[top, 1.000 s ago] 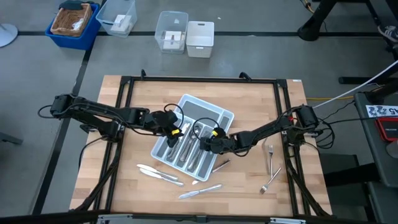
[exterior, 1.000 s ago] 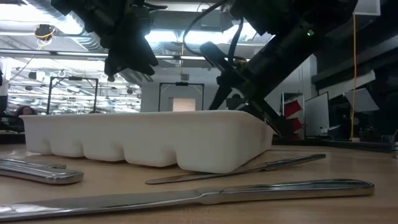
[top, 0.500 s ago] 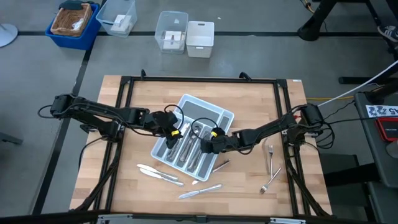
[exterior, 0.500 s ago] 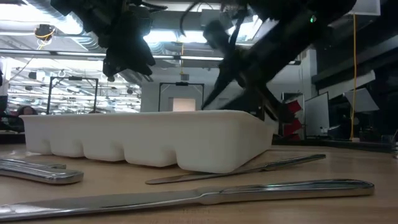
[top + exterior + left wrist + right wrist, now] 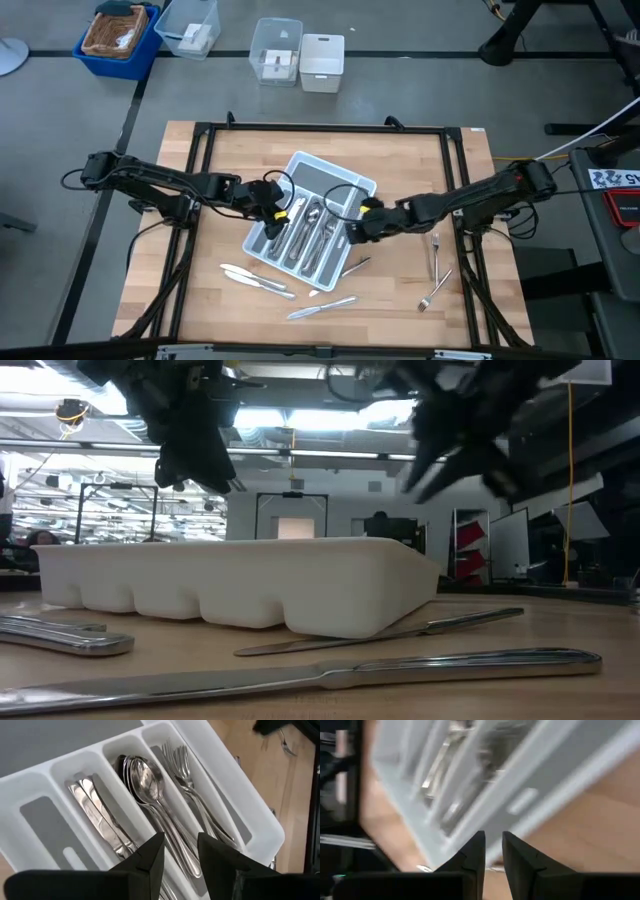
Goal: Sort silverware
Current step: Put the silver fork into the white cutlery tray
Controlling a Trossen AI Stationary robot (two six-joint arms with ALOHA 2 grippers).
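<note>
Since the earlier shots the right pincer (image 5: pixel 357 228) has pulled back off the cutlery tray (image 5: pixel 352 184) toward the right of the frame and now sits just past the tray's right edge in the high view, while the left pincer (image 5: pixel 283 212) hasn't really budged from its spot over the tray's left part, centre of the frame. In the left wrist view its fingers (image 5: pixel 145 860) are slightly spread with nothing between them, hanging above the tray compartments. The right one's fingers (image 5: pixel 472 852) show only a narrow gap and nothing pinched, with the tray rim blurred right in front of them. As for the silverware, a good part is sorted already: knives (image 5: pixel 100 817) in one slot, spoons (image 5: pixel 147 782) in the next, forks (image 5: pixel 182 770) in the one beside that. The rest is loose on the wooden counter (image 5: pixel 230 160): a couple of knives (image 5: pixel 252 276) at the lower left of the tray, another knife (image 5: pixel 322 307) lower centre, one more knife (image 5: pixel 356 265) just by the tray's lower corner, and two forks (image 5: pixel 436 255) at the lower right. In the low view the loose knives (image 5: pixel 300 678) lie across the foreground in front of the tray.
</note>
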